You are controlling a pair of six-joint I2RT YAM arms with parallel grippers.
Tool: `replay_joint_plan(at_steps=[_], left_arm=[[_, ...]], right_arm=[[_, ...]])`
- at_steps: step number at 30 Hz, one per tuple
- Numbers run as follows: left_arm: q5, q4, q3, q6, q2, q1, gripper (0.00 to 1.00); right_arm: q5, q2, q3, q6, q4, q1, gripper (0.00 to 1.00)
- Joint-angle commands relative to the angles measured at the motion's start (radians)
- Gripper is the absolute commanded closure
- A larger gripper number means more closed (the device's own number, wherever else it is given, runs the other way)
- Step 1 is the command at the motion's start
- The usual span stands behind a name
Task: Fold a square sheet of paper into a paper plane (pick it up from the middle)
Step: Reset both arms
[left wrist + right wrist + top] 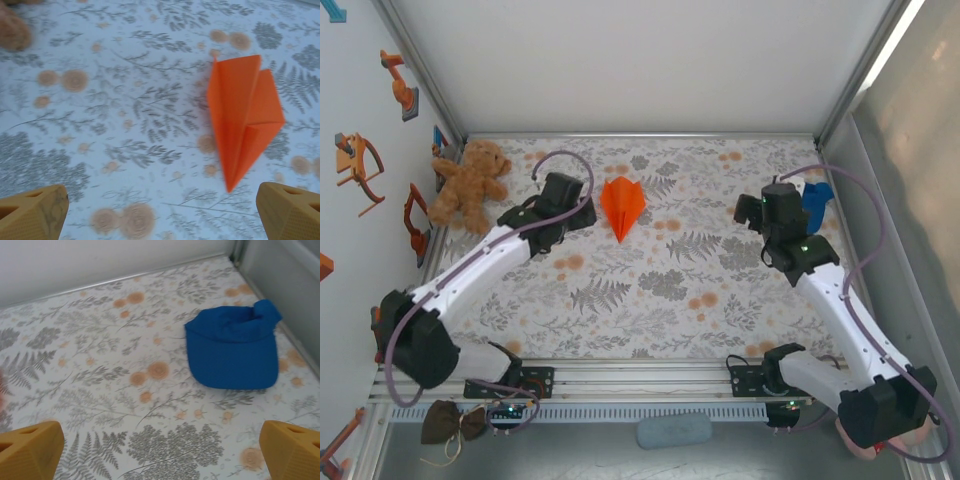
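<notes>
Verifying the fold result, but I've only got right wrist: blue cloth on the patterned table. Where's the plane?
Observer: The paper plane lies flat at the far middle of the table, its point toward the near edge.
Operator: Left tool on it?
Observer: No. The left tool is open, and the plane lies ahead of it, apart.
Operator: Anything else over there?
Observer: A teddy bear sits at the far left corner, on the other side of the left tool.

White walls (620,60) enclose a floral-patterned tabletop (650,300).
</notes>
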Motion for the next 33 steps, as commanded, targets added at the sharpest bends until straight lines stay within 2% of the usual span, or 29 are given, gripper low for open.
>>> replay_joint_plan(at_steps=[1,6,10,15,18,22,28,33], left_arm=[[-0.141,0.085,-0.129,0.067,-0.119,0.036,0.04],[-0.216,0.202,-0.339,0.127,-0.281,0.131,0.04],[-0.237,0.265,-0.443,0.184,-0.363,0.231,0.04],[-0.239,0.492,-0.598,0.335,-0.417,0.292,0.04],[-0.154,0.617,-0.656,0.378,-0.400,0.345,0.04],[-0.014,0.805,-0.700,0.449,-0.297,0.410,0.04],[0.162,1.099,-0.746,0.541,-0.139,0.449,0.04],[0.293,1.231,-0.744,0.559,-0.021,0.501,0.04]], right_arm=[[0.218,-0.028,-0.041,-0.020,-0.019,-0.016,0.00],[0.320,-0.028,-0.140,-0.027,0.070,-0.070,0.01],[0.269,-0.035,-0.246,-0.033,0.209,-0.136,0.01],[0.201,0.012,-0.370,-0.068,0.414,-0.210,0.01],[0.197,0.061,-0.453,-0.121,0.578,-0.222,0.01],[0.153,0.125,-0.540,-0.205,0.808,-0.224,0.01],[0.056,0.254,-0.582,-0.306,1.049,-0.224,0.01],[-0.045,0.349,-0.569,-0.358,1.189,-0.232,0.02]])
